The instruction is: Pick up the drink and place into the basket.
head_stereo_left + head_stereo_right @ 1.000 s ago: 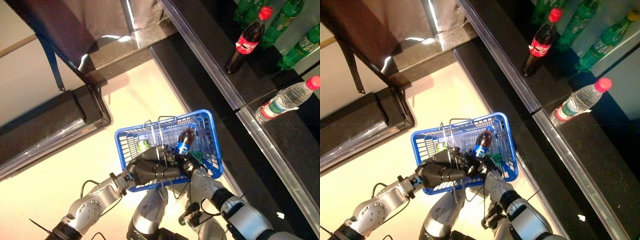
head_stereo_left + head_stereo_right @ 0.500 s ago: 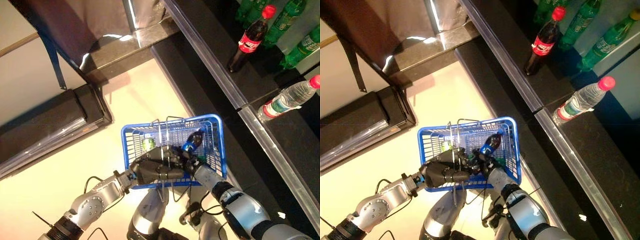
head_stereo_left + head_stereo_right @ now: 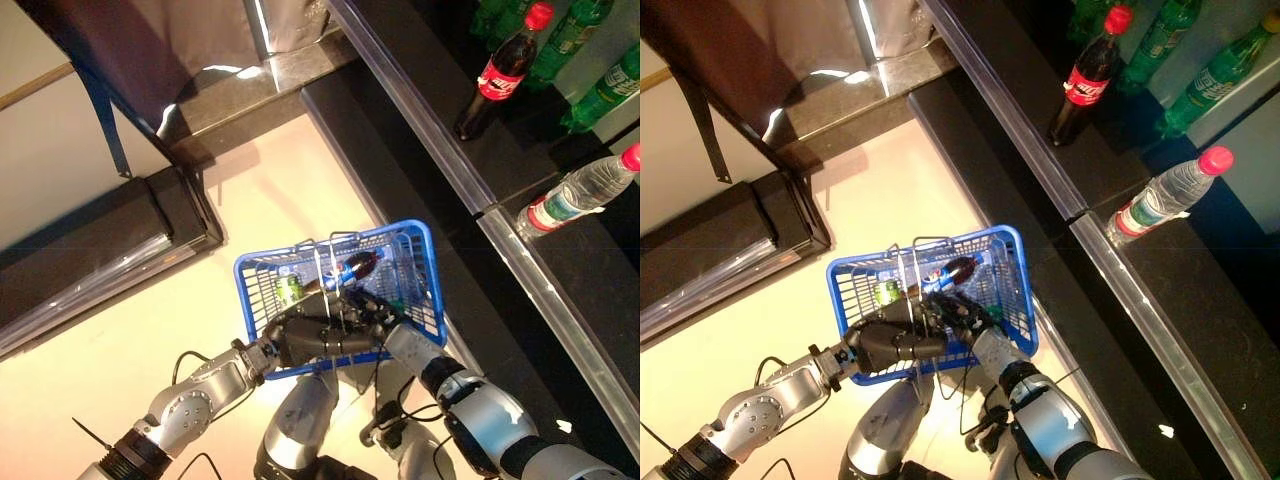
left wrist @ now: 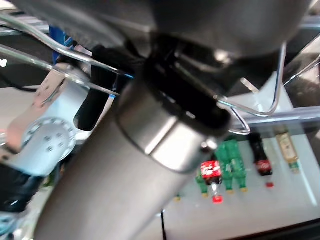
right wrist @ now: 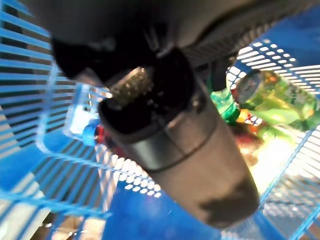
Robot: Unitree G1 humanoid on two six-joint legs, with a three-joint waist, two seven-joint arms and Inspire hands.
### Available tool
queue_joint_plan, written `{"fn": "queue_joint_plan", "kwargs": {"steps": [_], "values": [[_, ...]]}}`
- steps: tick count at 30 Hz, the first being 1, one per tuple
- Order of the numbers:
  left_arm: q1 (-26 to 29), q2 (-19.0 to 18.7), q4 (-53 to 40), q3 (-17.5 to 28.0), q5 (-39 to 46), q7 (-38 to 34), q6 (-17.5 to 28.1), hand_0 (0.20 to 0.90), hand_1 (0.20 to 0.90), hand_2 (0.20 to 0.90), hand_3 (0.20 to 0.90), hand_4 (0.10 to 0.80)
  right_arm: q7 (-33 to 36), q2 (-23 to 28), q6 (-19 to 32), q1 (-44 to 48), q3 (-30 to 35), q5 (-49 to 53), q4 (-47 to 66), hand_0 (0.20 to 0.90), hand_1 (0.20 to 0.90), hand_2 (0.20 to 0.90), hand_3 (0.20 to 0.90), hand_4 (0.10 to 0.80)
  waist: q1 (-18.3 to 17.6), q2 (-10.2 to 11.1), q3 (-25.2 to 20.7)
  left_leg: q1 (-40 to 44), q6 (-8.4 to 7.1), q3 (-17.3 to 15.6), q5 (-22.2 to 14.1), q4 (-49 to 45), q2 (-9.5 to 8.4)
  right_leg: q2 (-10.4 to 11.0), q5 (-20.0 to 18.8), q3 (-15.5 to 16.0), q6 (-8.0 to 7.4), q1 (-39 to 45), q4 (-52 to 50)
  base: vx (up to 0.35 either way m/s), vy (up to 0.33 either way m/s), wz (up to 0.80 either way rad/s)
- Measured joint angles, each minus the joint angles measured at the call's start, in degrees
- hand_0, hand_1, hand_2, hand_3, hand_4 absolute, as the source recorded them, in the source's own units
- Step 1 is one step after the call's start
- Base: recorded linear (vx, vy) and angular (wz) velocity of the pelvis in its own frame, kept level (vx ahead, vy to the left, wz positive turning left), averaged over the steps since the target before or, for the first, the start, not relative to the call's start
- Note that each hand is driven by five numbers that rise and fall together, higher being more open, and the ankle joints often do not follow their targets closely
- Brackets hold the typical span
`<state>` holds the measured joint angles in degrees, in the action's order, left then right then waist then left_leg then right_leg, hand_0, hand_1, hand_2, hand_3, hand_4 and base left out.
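My left hand [image 3: 308, 336] is curled round the wire handles [image 3: 322, 262] of a blue wire basket [image 3: 422, 275], which it carries low in front of me. A dark cola bottle with a blue label [image 3: 355, 268] lies on its side inside the basket, near the far rim. My right hand [image 3: 372, 308] reaches into the basket just below that bottle. In the right wrist view its thumb [image 5: 165, 145] stands straight with nothing against it, and the bottle's blue end [image 5: 91, 135] shows apart from the thumb, beyond it. A green can [image 3: 289, 290] and a green bottle [image 5: 272, 95] also lie in the basket.
A dark shelf with a silver rail [image 3: 470, 195] runs along the right. On it stand a red-capped cola bottle [image 3: 495, 75], a water bottle [image 3: 575, 190] and green bottles [image 3: 600, 90]. A dark low cabinet [image 3: 100, 250] stands at the left, with pale floor [image 3: 270, 190] between.
The cola bottle has gone from leaning upright at the right hand to lying flat further left in the basket. The basket has shifted slightly.
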<state>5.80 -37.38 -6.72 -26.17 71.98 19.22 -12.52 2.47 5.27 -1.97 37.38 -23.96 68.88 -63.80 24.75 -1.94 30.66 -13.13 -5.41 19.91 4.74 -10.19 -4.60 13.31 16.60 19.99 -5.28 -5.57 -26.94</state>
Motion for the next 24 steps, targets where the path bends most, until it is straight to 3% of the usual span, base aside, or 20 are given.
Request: {"fn": "queue_joint_plan", "kwargs": {"steps": [5, 11, 18, 24], "values": [[-1.37, 0.59, 1.11, 1.43, 1.52, -0.13, 0.31, 0.300, 0.300, 0.300, 0.200, 0.100, -0.16, 1.44, 1.28, -4.34, -0.86, -0.28, 6.42, 0.900, 0.900, 0.900, 0.900, 0.800, -1.11, 0.20, 0.12, -0.13, 0.08, -0.51, -0.05, 0.06, 0.05, 0.04, -0.07, -0.43, -0.02, -0.38, 0.02, -0.036, 0.041, -0.04], [-4.66, 3.68, 2.99, 5.30, 1.51, -0.13, 1.77, 0.300, 0.300, 0.300, 0.200, 0.100, -0.81, 5.28, 2.45, -14.30, -3.86, -3.80, 24.72, 0.900, 0.900, 0.900, 0.900, 0.800, -4.09, 0.79, 0.32, -0.93, 0.24, -2.18, -0.01, 0.19, 0.68, -0.54, -0.97, -1.73, -0.13, -1.75, 0.52, -0.035, 0.012, -0.12], [-8.78, 5.61, 8.39, 10.07, 1.38, -0.14, 6.14, 0.300, 0.300, 0.300, 0.200, 0.100, -5.30, 8.22, 2.38, -25.68, -5.03, -8.84, 39.54, 0.900, 0.900, 0.900, 0.900, 0.800, -7.77, 4.12, 0.32, -0.97, 0.13, -3.98, 0.06, 1.36, 2.74, -2.43, -2.12, -2.57, 0.50, -1.80, 2.97, -0.035, -0.017, -0.11], [-11.32, 6.73, 11.28, 11.85, 0.83, -0.22, 9.86, 0.300, 0.300, 0.300, 0.200, 0.100, -10.41, 14.76, 0.61, -33.31, -2.39, -16.93, 50.69, 0.900, 0.900, 0.900, 0.900, 0.800, -9.73, 5.58, 0.22, 0.06, 0.42, -7.21, 0.43, 3.46, 4.69, -4.28, -4.83, -4.91, 0.52, -1.18, 7.23, 0.000, -0.009, -0.22]]}}
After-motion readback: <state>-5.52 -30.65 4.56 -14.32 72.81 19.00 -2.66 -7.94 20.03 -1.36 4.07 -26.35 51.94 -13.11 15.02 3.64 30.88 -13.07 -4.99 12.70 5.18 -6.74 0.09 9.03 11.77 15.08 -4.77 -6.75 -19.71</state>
